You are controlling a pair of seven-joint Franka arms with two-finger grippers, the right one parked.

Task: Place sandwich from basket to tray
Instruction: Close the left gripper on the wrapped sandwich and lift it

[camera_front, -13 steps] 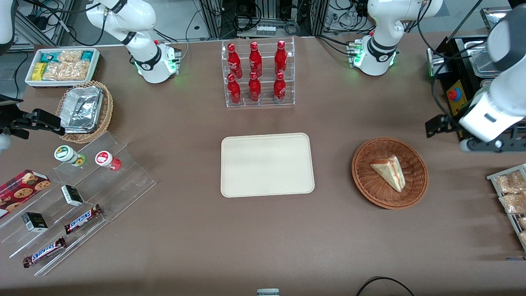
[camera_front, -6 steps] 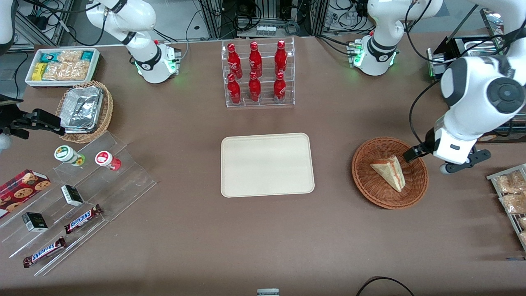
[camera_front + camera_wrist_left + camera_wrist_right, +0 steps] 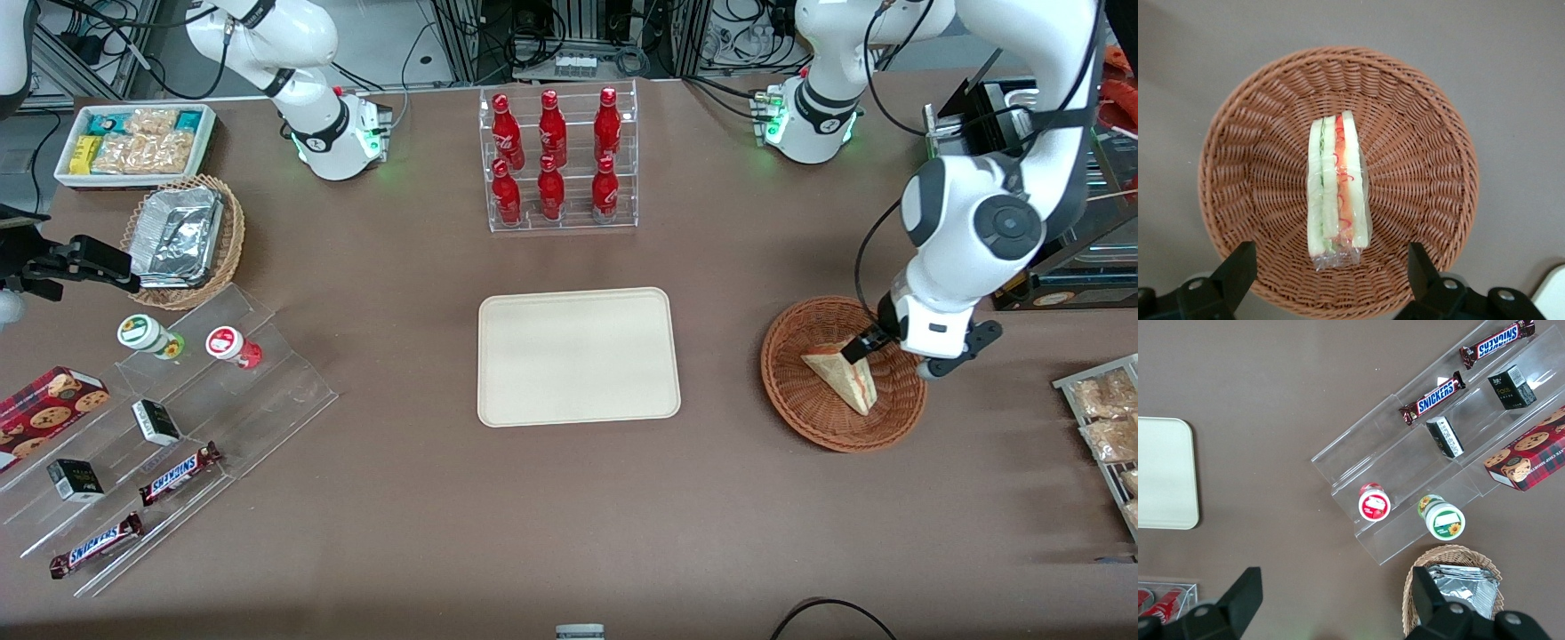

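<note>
Jaws spread wide and empty, gripper (image 3: 1328, 273) has swung in from the working arm's end of the table to hover over the sandwich (image 3: 843, 375) in the basket (image 3: 800, 404); descent likely next, tray (image 3: 578, 357) bare.

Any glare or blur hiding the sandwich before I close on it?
Front view: the sandwich is sharp, its upper end covered by the gripper above the basket. Left wrist view: sandwich in focus, evenly lit, slight sheen on its wrap; open fingers flank it.
</note>
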